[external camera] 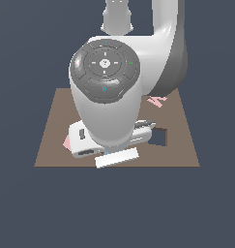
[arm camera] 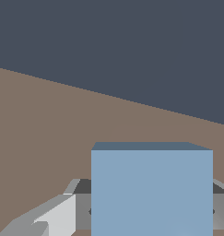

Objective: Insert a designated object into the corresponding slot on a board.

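In the wrist view the light-blue square tile [arm camera: 151, 191] stands between my grey fingers [arm camera: 81, 205], which press on both of its sides. My gripper [arm camera: 151, 214] is shut on it, above the brown board [arm camera: 49, 138]. From the exterior view the arm's white hand [external camera: 109, 140] hangs low over the board [external camera: 182, 152] and hides the fingertips and most of the tile. The dark square slot [external camera: 160, 137] lies just off the hand toward the exterior view's right, its near side partly covered. No slot shows in the wrist view.
A pink piece [external camera: 156, 100] pokes out from behind the arm at the board's far right. Another pink piece [external camera: 67, 142] shows at the hand's left edge. The arm's bulk covers the middle of the board.
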Available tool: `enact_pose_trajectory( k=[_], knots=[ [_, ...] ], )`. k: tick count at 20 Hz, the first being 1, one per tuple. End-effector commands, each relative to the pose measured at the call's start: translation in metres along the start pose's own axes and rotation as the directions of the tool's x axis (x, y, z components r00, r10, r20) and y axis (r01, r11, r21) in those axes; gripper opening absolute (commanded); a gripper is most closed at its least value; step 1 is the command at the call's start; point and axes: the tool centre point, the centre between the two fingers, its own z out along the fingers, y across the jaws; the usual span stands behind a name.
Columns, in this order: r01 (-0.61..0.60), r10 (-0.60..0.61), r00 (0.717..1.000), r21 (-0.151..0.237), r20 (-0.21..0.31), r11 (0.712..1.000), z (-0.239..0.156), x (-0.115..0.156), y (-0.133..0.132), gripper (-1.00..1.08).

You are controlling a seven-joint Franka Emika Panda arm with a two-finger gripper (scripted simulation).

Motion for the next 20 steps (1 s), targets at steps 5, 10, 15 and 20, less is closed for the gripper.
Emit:
enact_pose_trajectory(
  k=[5, 10, 15, 20],
  knots=[
    [-0.011, 0.011, 1.000, 0.000, 0.000, 1.000, 0.000, -0.001, 0.000, -1.00],
    [-0.057, 0.057, 0.998, 0.000, 0.000, 0.998, 0.000, -0.005, -0.003, -1.00],
    [-0.138, 0.138, 0.990, 0.000, 0.000, 0.990, -0.001, -0.011, -0.007, -1.00],
    [-0.251, 0.251, 0.968, 0.000, 0.000, 0.968, -0.001, -0.019, -0.013, -1.00]
  ],
)
